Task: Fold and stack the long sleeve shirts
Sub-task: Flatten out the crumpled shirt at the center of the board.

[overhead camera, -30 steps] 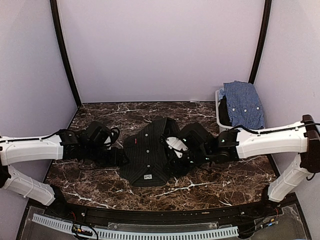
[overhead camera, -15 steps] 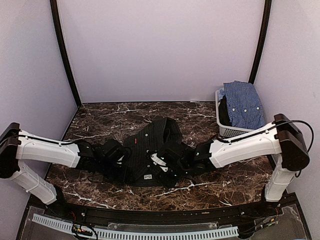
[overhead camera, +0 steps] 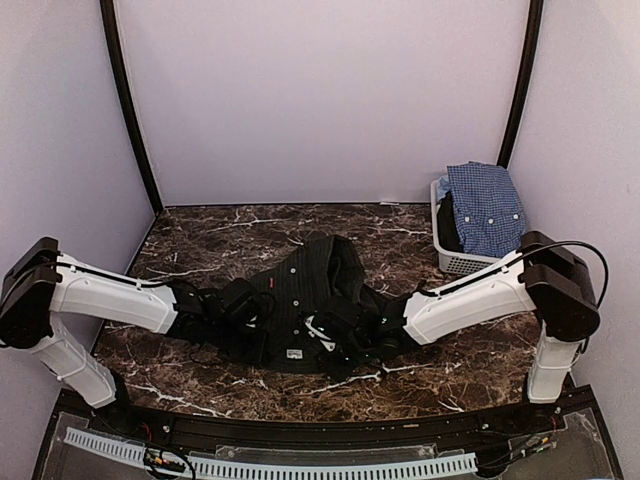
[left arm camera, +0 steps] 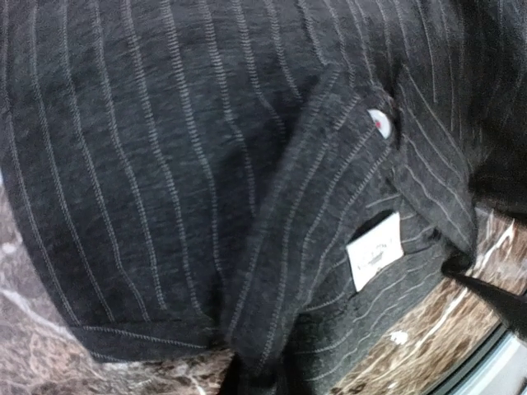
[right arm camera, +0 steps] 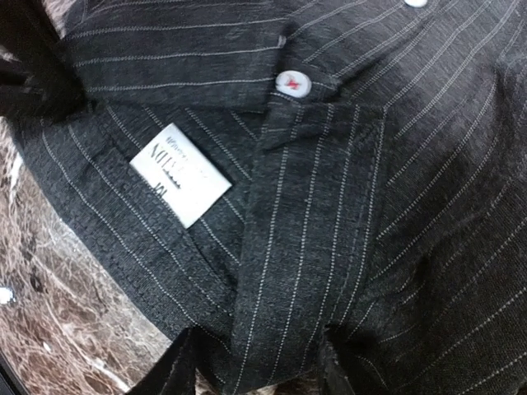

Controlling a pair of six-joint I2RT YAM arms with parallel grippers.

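The left arm (overhead camera: 110,297) stretches low and rightward from a raised elbow at the far left, the right arm (overhead camera: 470,300) low and leftward from a raised elbow at the far right. The left tool (overhead camera: 262,328) and right tool (overhead camera: 332,340) lie near each other, both down at the black shirt (overhead camera: 310,285). The right tool's dark fingertips (right arm camera: 177,366) stand apart, a strip of cloth between them; the left tool is nearly shut
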